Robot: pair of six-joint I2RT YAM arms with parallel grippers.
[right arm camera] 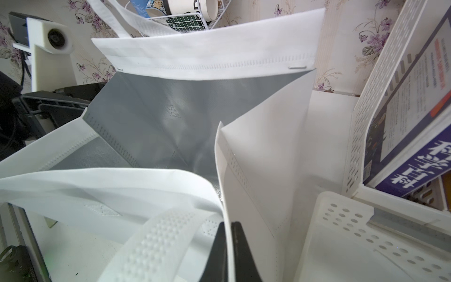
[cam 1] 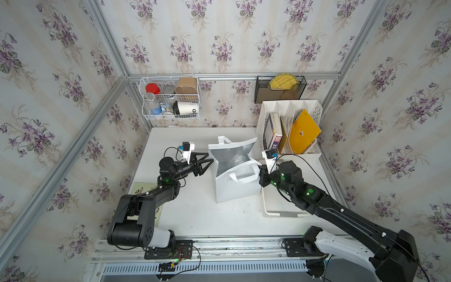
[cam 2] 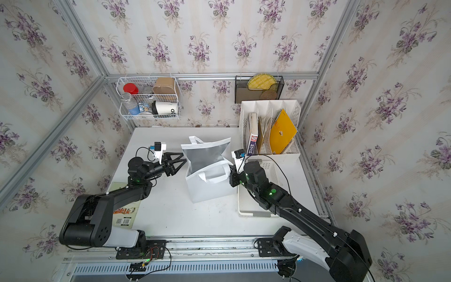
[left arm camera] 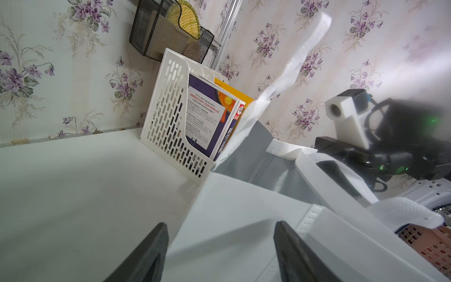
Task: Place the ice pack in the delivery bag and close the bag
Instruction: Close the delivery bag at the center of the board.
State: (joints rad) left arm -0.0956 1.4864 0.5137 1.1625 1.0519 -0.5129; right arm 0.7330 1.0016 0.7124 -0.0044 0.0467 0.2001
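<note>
The delivery bag [cam 1: 234, 188] stands upright at mid-table, mouth up, foil lining exposed. The right gripper [right arm camera: 229, 225] pinches the bag's right rim. The left gripper [cam 1: 210, 157] is spread at the left rim, holding nothing. The ice pack shows in no view, so its direction from either gripper cannot be told.

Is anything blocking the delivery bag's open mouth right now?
Nothing visible does. The delivery bag stands open, silver lining exposed; the right end effector is shut on its side wall, and the open left end effector sits at the opposite rim, outside. The ice pack shows in no view.
</note>
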